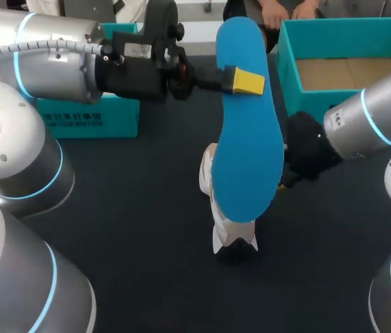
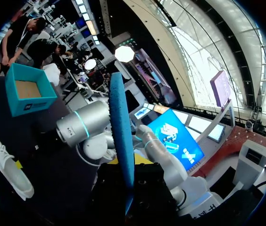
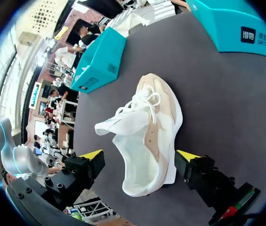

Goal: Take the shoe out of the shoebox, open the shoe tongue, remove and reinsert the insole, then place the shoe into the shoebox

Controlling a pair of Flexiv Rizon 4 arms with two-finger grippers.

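- Currently the left gripper is clamped on the blue insole. One yellow-tipped finger presses on the face that shows and the other is hidden behind it
- From the left wrist view the insole is seen edge-on, running straight out from between the fingers
- The grip sits nearer one end of the insole, so most of its length hangs free, raised above the shoe
- Lower down, the right gripper has its two yellow tips spread wide, one on each side of the shoe's heel end. Neither tip clearly presses on the shoe, so it reads as apart, not holding
- The white and beige shoe lies on the dark table with its laces loose. A white flap, likely the tongue, is folded outward, and the mouth is turned towards the right wrist camera
- The teal shoebox stands open at the table's far right, well apart from the shoe, with its cardboard floor showing. A second teal box sits at the far left under the left arm
- Judging by this, the insole is out and putting it back comes next
- Because it is gripped near one end, the soft insole may bend or swing. It could then catch on the shoe's collar instead of sliding in
- With the shoe apparently not pinned, a push from the insole could slide or tip it
- The two grippers would have to work close together at the shoe's mouth, so their fingers could collide
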